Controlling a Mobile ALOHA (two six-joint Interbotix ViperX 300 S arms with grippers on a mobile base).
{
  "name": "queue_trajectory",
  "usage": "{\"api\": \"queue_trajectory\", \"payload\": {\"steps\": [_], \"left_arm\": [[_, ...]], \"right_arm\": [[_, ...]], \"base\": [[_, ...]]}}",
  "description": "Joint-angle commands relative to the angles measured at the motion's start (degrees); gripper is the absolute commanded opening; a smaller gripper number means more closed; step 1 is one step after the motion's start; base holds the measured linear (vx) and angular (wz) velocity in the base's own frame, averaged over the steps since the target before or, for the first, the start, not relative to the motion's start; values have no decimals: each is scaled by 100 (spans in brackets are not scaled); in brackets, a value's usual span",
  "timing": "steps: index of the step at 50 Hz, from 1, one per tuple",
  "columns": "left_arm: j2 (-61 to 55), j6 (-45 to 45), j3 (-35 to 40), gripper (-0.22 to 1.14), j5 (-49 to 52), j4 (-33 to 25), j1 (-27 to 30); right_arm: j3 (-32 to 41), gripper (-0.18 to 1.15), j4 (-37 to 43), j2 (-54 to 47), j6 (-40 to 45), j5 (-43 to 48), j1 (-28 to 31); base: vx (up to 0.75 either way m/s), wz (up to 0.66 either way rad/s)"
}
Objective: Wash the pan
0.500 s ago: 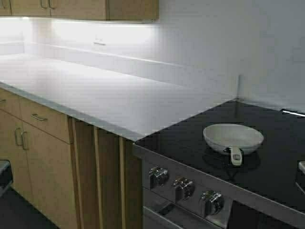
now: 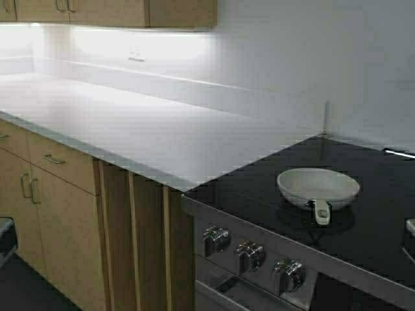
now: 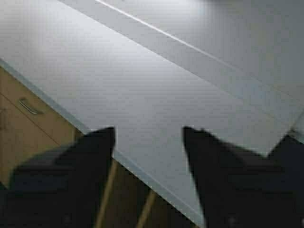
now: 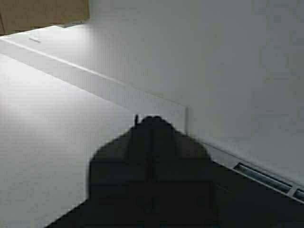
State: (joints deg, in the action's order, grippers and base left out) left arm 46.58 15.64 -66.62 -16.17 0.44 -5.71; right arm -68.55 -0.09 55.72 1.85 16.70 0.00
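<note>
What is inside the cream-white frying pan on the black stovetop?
Nothing shows inside the small cream-white round frying pan: its visible interior is bare. The near rim hides a strip of its floor. It sits on the glossy black glass stovetop, handle toward the knobs.

The pale bench (image 2: 149, 129) is running from nine o'clock toward the black stove top (image 2: 363, 233) at four o'clock, where the cream pan (image 2: 318, 186) is sitting flat, its handle pointing toward six o'clock.
</note>
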Motion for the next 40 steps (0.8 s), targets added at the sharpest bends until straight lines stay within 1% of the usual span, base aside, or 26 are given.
{"api": "queue_trajectory", "payload": {"steps": [1, 10, 18, 23, 30, 35, 40], "left_arm": [[-826, 439, 220, 101, -606, -9, -773], [-2566, 1318, 396, 102, -1995, 79, -1556], [-4096, 2021, 747, 102, -2909, 439, -1916], [-5027, 2619, 1072, 102, -3498, 773, -2030], [-6161, 3612, 1529, 102, -4307, 1406, -2030], [-6829, 4131, 1837, 102, -4729, 1626, -2048], [-7330, 4438, 2118, 102, -4843, 1811, -2136]], "right_arm": [[62, 6, 0, -18, 0, 26, 18], [53, 6, -9, -18, 0, 26, 18], [44, 6, -9, -18, 0, 26, 18], [44, 6, -9, -18, -9, 26, 18], [35, 6, -18, -26, -18, 26, 18], [18, 6, -18, -26, -9, 26, 18], [18, 6, -18, -26, -9, 26, 18]], "base": [[0, 0], [0, 0], [0, 0], [0, 0], [0, 0], [0, 0], [0, 0]]}}
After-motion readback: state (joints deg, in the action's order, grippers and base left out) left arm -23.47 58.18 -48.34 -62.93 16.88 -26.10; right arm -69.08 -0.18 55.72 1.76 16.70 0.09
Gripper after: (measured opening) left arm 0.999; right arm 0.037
